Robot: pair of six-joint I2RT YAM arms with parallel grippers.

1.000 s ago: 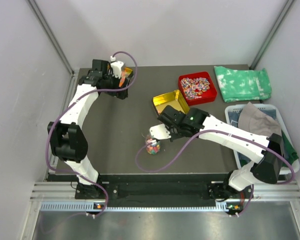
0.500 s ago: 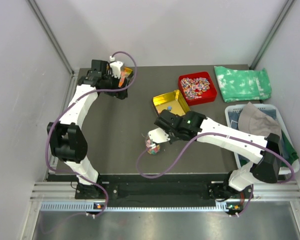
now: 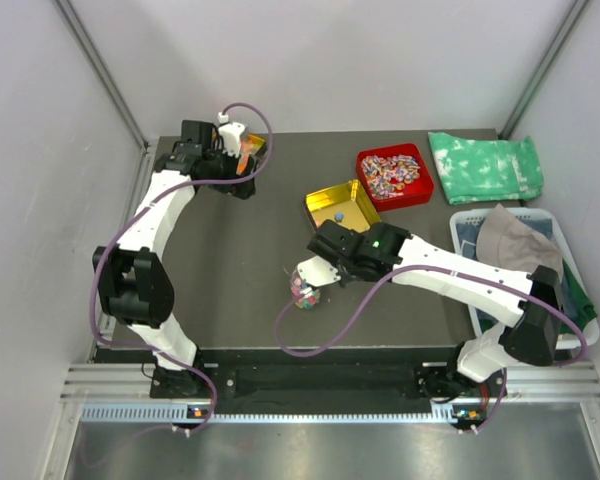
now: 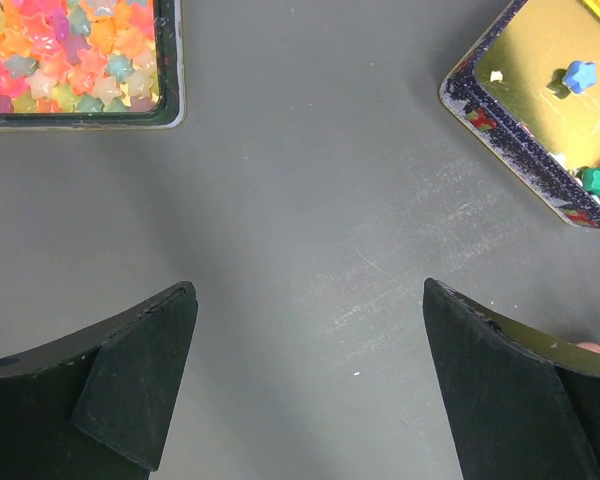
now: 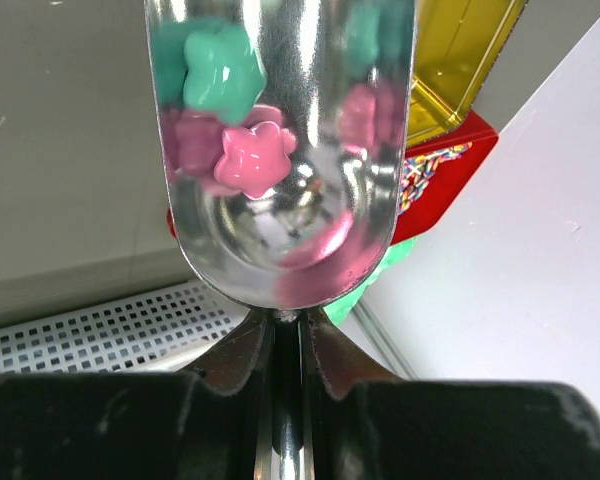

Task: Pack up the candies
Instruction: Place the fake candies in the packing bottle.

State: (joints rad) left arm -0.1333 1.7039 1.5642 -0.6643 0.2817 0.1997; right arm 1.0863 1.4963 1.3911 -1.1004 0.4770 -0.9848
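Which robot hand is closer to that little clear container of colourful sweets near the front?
The right. The right gripper, shut on a metal scoop, hovers just over the container. The left gripper sits open at the far back-left corner of the table.

The top external camera sits high above and behind the arm bases, looking down over the whole dark table (image 3: pixel 240 250). The left wrist camera, at the far left, faces down at a slant, well above the tabletop, between its own black fingers (image 4: pixel 130 390); the right wrist camera, mid-table, looks very closely along a metal scoop (image 5: pixel 280 150) toward the far right. All three share the gold tin (image 3: pixel 342 205); top and right wrist also share the red tray (image 3: pixel 394 176).
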